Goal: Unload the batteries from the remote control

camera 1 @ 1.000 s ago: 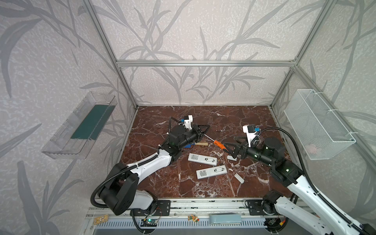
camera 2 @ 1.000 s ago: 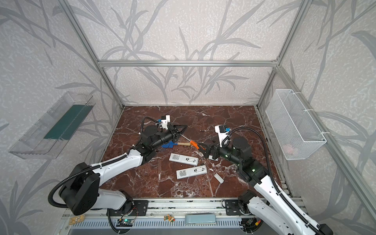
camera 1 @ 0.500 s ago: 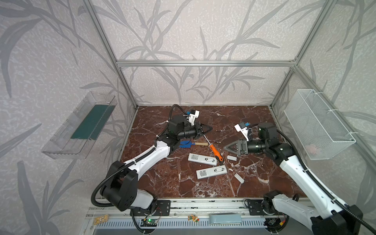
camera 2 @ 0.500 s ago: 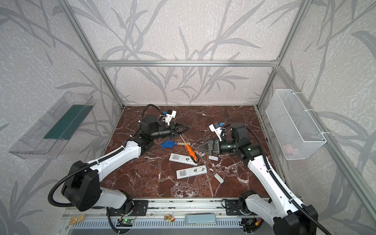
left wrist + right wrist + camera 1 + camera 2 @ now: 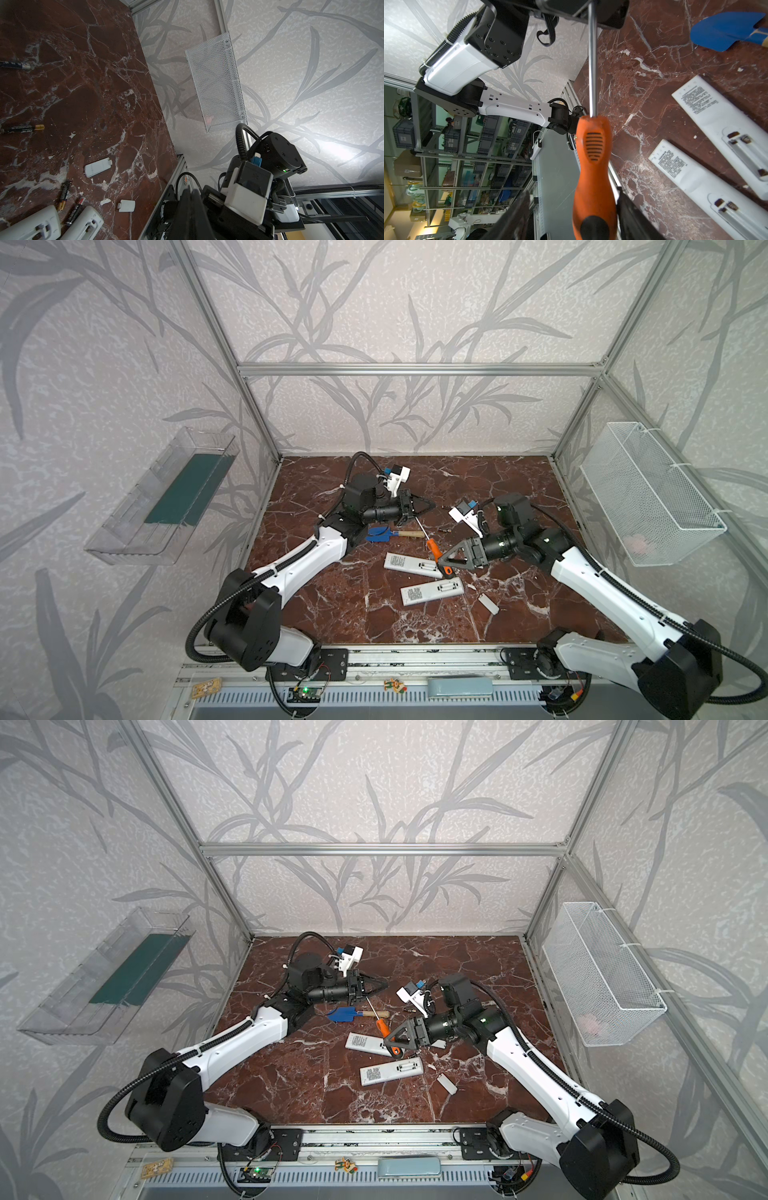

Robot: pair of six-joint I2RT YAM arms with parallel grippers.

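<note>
On the table (image 5: 353, 614), both remotes (image 5: 432, 591) lie open-backed, bays seemingly empty. Tool handover: my left gripper (image 5: 424, 508) pinches the screwdriver (image 5: 432, 545) shaft, my right gripper (image 5: 573, 192) straddles its handle, half open, unclamped. Batteries (image 5: 25, 128) lie loose nearby. Next: clamp right, release left.

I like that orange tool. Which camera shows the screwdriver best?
The right wrist view: the screwdriver fills it, handle and shaft sharp. In both top views the screwdriver is tiny. The left wrist view does not show it.
</note>
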